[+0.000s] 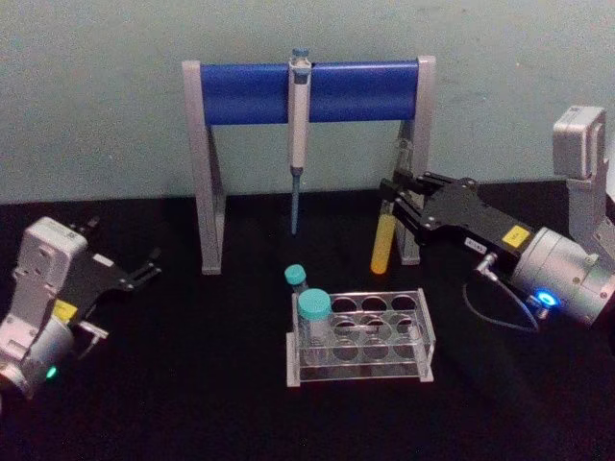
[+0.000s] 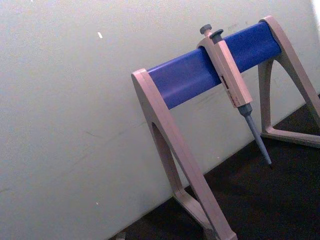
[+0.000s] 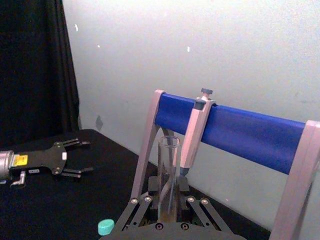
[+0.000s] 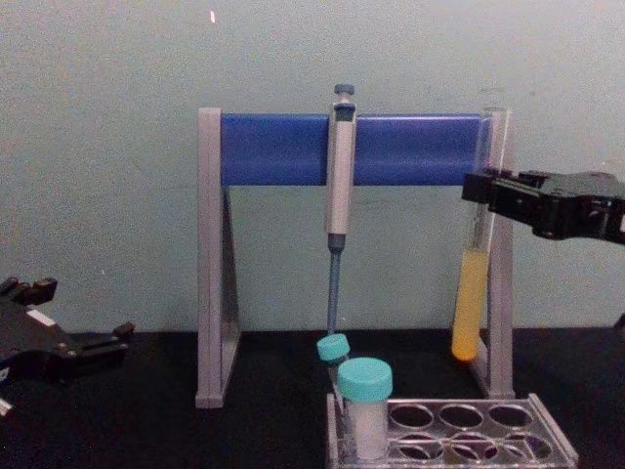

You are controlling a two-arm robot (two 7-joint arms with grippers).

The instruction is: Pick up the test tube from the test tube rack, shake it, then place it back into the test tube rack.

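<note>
Test tube (image 4: 471, 293) upright, seemingly clamped in right pincer (image 4: 476, 188)

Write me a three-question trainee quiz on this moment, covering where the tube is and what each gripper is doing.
1. True or false: the test tube stands in the test tube rack.
2. Multiple choice: the right gripper has its jaws A) open and empty, B) shut on the test tube, C) shut on nothing.
3. Fill in: the left gripper, idle at the table's left side, has its jaws ____.

Key: 1 false, it is held upright in the air, behind and clear of the rack; 2 B; 3 open.
</note>
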